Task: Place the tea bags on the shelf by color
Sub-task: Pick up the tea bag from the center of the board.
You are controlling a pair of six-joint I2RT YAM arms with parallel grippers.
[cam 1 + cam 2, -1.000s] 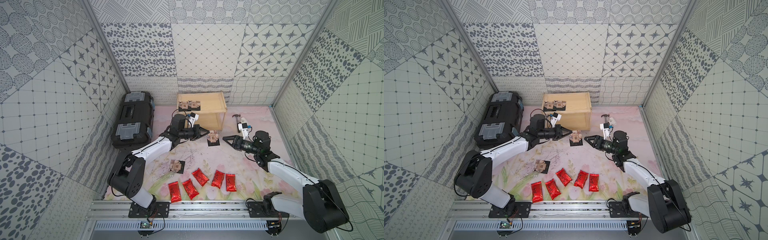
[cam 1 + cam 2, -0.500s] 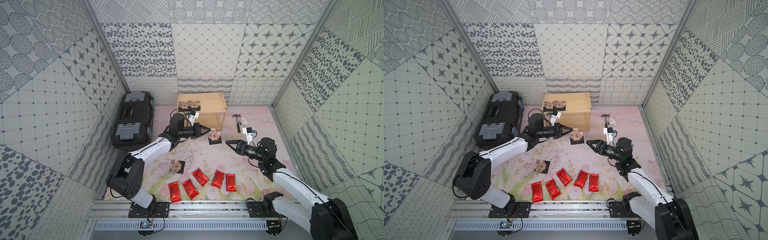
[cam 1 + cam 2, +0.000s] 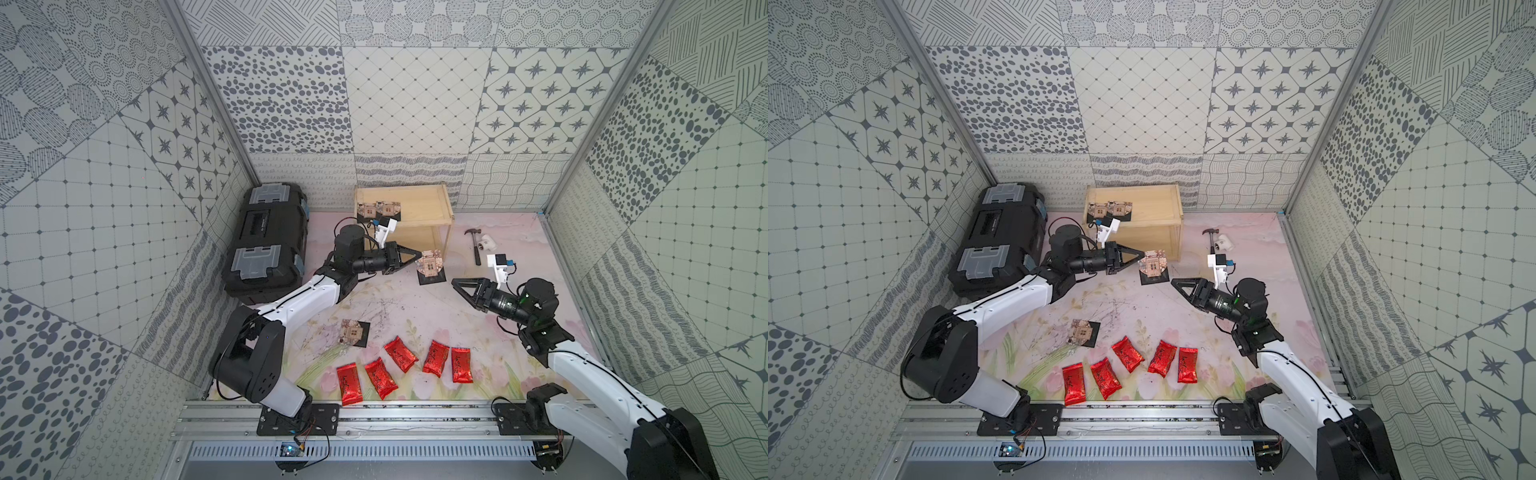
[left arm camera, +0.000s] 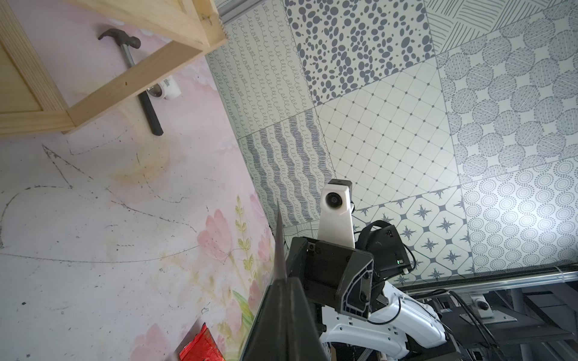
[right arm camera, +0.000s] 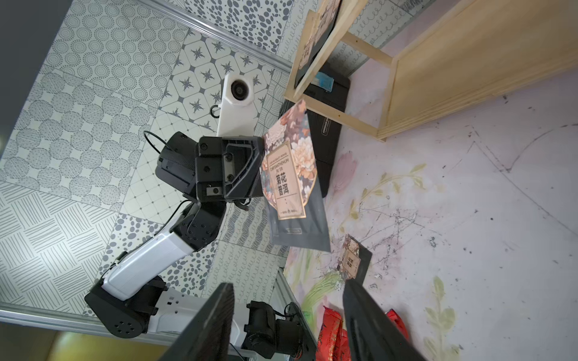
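My left gripper (image 3: 417, 261) is shut on a black tea bag (image 3: 430, 264) with a beige house picture, holding it in the air just in front of the pale wood shelf (image 3: 422, 198). The right wrist view shows this tea bag (image 5: 291, 181) hanging from the left fingers. My right gripper (image 3: 456, 286) is open and empty, a short way right of it. Two black tea bags (image 3: 378, 208) lie on the shelf top. Another black tea bag (image 3: 353, 332) lies on the mat. Several red tea bags (image 3: 400, 354) sit in a row near the front edge.
A black toolbox (image 3: 266, 241) stands left of the shelf, behind my left arm. A hammer (image 3: 476, 249) and a white pipe fitting (image 3: 486, 242) lie right of the shelf. Patterned walls close in the back and both sides.
My right gripper has drawn back from the held tea bag toward the right front and opened a little wider. The left gripper has kept the tea bag and raised it slightly toward the shelf.
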